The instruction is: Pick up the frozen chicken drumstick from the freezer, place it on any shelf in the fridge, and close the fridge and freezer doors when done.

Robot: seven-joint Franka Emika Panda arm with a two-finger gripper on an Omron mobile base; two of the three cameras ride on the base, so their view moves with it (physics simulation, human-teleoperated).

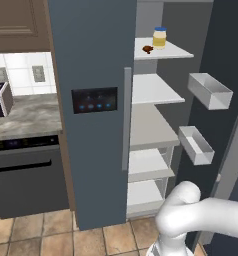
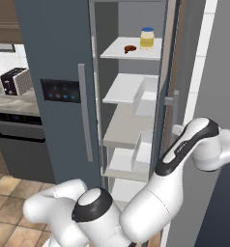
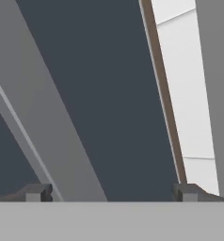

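The frozen chicken drumstick point(image 1: 147, 49) point(image 2: 130, 48), small and dark reddish-brown, lies on the top shelf point(image 1: 173, 51) of the open fridge, beside a yellow blue-lidded jar point(image 1: 160, 37) point(image 2: 147, 38). The freezer door point(image 1: 91, 60) with the black blue-lit panel point(image 1: 94, 100) point(image 2: 60, 90) stands shut. The fridge door point(image 1: 226, 60) is swung open to the right, its white bins point(image 1: 209, 90) facing inward. My gripper point(image 3: 111, 193) is open with nothing between its fingertips, and it faces a slate-blue door surface point(image 3: 109, 94) close up. My arm point(image 2: 189, 140) reaches up at the right, near that door.
A toaster point(image 1: 1, 99) point(image 2: 14, 80) sits on the stone counter point(image 1: 26, 117) to the left, above a dark oven front point(image 1: 26, 175). A white tiled wall point(image 3: 184, 70) runs beside the fridge door. Tan floor tiles point(image 1: 41, 230) lie in front.
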